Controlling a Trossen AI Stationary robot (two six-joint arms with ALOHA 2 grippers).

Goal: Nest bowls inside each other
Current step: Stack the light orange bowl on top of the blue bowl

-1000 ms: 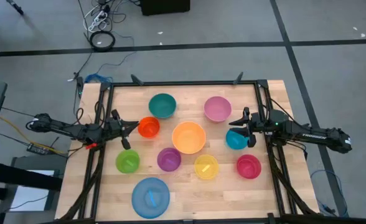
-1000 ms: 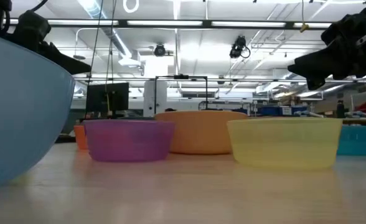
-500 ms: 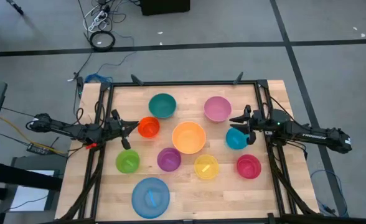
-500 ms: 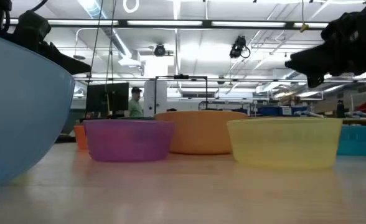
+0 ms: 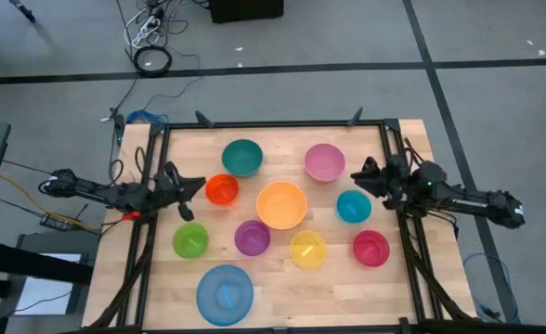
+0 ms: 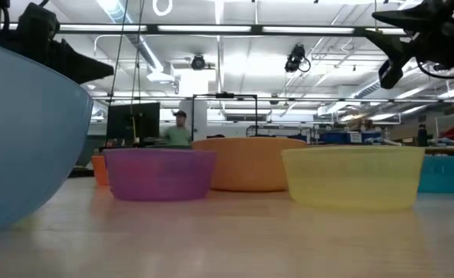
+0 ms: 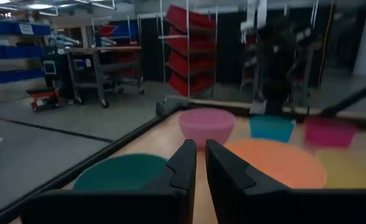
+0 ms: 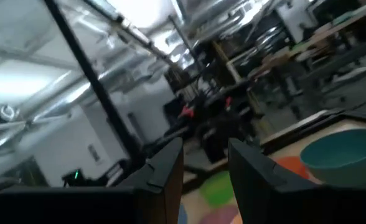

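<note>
Ten bowls stand apart on their bases on the wooden table: teal (image 5: 241, 157), pink (image 5: 324, 162), red-orange (image 5: 222, 189), orange (image 5: 281, 205), cyan (image 5: 353, 206), green (image 5: 190, 240), purple (image 5: 252, 237), yellow (image 5: 307, 249), magenta-red (image 5: 370, 248) and light blue (image 5: 225, 295). None sits inside another. My left gripper (image 5: 191, 186) hovers at the table's left edge beside the red-orange bowl, its fingers (image 7: 184, 163) a narrow gap apart and empty. My right gripper (image 5: 358, 176) hangs open and empty at the right edge, above and just beyond the cyan bowl, tipped upward (image 8: 205, 165).
A black frame (image 5: 273, 124) rims the table's far and side edges. Bare wood lies between the bowls and along the near edge. In the low view the light blue bowl (image 6: 26, 139) fills the left foreground. A person (image 6: 179, 131) stands far off in the room behind.
My right gripper has risen from beside the cyan bowl, tipped its fingers upward and rolled about its own axis, staying open. The bowls have not moved.
</note>
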